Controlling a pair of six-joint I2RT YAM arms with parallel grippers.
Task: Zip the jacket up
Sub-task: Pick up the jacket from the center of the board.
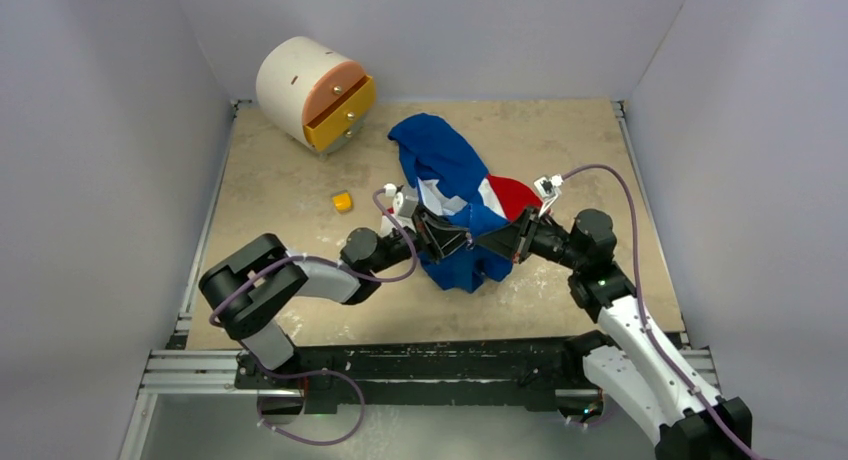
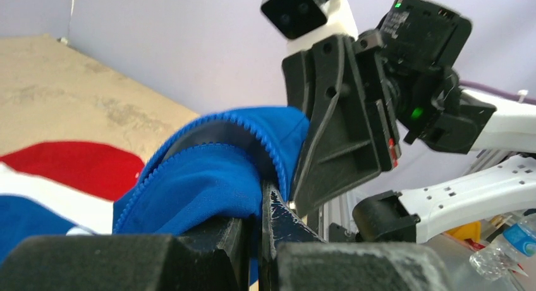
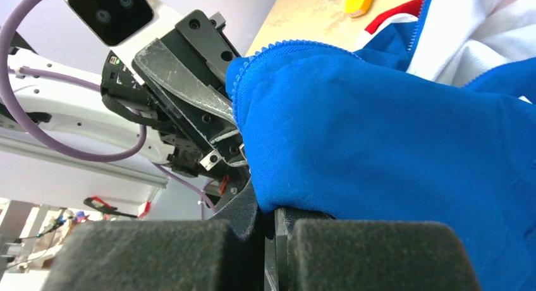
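Observation:
The royal-blue jacket with white and red panels lies bunched in the middle of the table, its near part lifted between the two arms. My left gripper is shut on a blue fold of the jacket by the zipper teeth. My right gripper is shut on the blue fabric just opposite, close to the left one. In the left wrist view the right gripper's body stands right behind the fold. The zipper slider is hidden.
A white round drawer unit with orange and yellow drawer fronts stands at the back left. A small yellow block lies left of the jacket. White walls enclose the table on three sides.

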